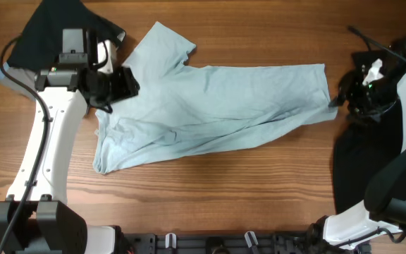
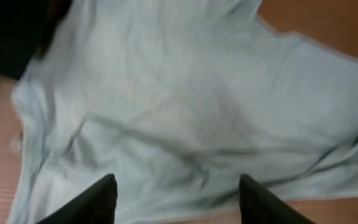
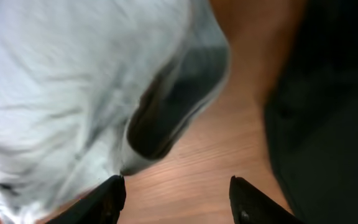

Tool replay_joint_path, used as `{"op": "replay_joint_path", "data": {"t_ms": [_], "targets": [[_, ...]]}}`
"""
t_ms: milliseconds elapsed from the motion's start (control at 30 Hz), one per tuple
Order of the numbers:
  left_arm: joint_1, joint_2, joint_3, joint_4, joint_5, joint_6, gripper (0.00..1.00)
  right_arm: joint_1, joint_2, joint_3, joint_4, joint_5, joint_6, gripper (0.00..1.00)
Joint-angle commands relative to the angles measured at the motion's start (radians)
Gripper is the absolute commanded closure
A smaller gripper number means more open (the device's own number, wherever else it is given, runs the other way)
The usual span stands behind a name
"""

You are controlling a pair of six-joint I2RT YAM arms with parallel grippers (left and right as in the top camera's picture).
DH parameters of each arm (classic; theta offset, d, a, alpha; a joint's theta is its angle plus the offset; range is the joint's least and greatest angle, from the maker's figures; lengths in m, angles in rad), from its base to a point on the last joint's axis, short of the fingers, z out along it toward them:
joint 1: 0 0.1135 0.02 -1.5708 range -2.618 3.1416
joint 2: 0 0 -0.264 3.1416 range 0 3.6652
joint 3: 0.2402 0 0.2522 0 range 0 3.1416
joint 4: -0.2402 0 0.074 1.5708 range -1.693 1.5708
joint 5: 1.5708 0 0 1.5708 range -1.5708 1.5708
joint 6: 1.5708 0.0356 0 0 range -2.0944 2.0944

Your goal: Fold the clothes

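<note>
A pale light-blue T-shirt point(image 1: 210, 106) lies spread and wrinkled across the middle of the wooden table, one sleeve pointing to the back left. My left gripper point(image 1: 122, 83) hovers over its left part, open and empty; in the left wrist view the shirt point(image 2: 185, 99) fills the frame between the open fingers point(image 2: 178, 186). My right gripper point(image 1: 345, 95) is at the shirt's right hem, open and empty. In the right wrist view the open fingers point(image 3: 176, 186) are over bare wood beside the gaping hem point(image 3: 166, 106). A black garment point(image 1: 55, 32) lies at the back left.
Another black garment point(image 1: 361, 173) lies at the right side, also dark in the right wrist view point(image 3: 334, 93). A grey cloth point(image 1: 9, 74) peeks out under the back-left black one. The arms' bases stand at the near edge point(image 1: 210, 243).
</note>
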Motion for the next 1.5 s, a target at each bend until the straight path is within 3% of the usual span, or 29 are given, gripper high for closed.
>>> {"op": "replay_joint_path", "data": {"t_ms": [0,33,67,100,200,267,333,367,500,667,833,1000,1100,1333,1400,1467], "targets": [[0.002,-0.013,0.01,-0.104,-0.07,-0.001,0.37,-0.002,-0.018,0.01,-0.065,0.173,0.035,0.4],[0.002,-0.012,0.01,-0.133,-0.083,-0.001,0.37,-0.002,-0.018,0.005,-0.09,0.235,0.066,0.35],[0.002,-0.009,0.007,-0.158,-0.092,-0.001,0.36,-0.002,-0.018,-0.005,-0.127,0.32,0.119,0.19],[0.002,-0.009,-0.005,-0.18,-0.096,0.0,0.36,-0.002,-0.018,-0.016,-0.151,0.373,0.17,0.11],[0.002,-0.009,-0.057,-0.19,-0.096,-0.001,0.35,-0.002,-0.018,-0.064,-0.153,0.383,0.209,0.0],[0.002,-0.009,-0.108,-0.178,-0.096,-0.001,0.35,-0.002,-0.018,-0.106,-0.114,0.208,0.142,0.0],[0.002,-0.009,-0.178,-0.145,-0.097,-0.001,0.35,-0.002,-0.018,-0.147,-0.068,-0.042,-0.06,0.0],[0.002,-0.009,-0.209,-0.126,-0.104,-0.002,0.36,-0.002,-0.018,-0.161,-0.049,-0.072,-0.073,0.0],[0.003,-0.009,-0.338,-0.026,-0.194,-0.053,0.33,-0.002,-0.018,-0.176,-0.032,0.154,0.116,0.0],[0.022,-0.009,-0.491,0.119,-0.204,-0.108,0.34,-0.002,-0.019,-0.176,-0.055,0.314,0.222,0.0],[0.051,-0.009,-0.595,0.26,-0.262,-0.15,0.59,-0.003,-0.019,-0.176,-0.066,0.514,0.343,0.0],[0.081,-0.007,-0.674,0.354,-0.319,-0.183,0.71,-0.006,-0.019,-0.176,-0.05,0.488,0.344,0.01],[0.108,0.001,-0.678,0.357,-0.32,-0.205,0.86,-0.006,-0.019,-0.176,-0.045,0.486,0.343,0.0],[0.215,0.038,-0.678,0.345,-0.32,-0.231,0.94,-0.034,-0.019,-0.17,0.041,0.481,0.283,0.0],[0.248,0.051,-0.678,0.34,-0.32,-0.231,0.95,-0.074,-0.019,-0.143,0.067,0.376,0.257,0.0],[0.267,0.059,-0.678,0.342,-0.312,-0.23,0.95,-0.125,-0.019,-0.117,0.099,0.159,0.135,0.0]]}}
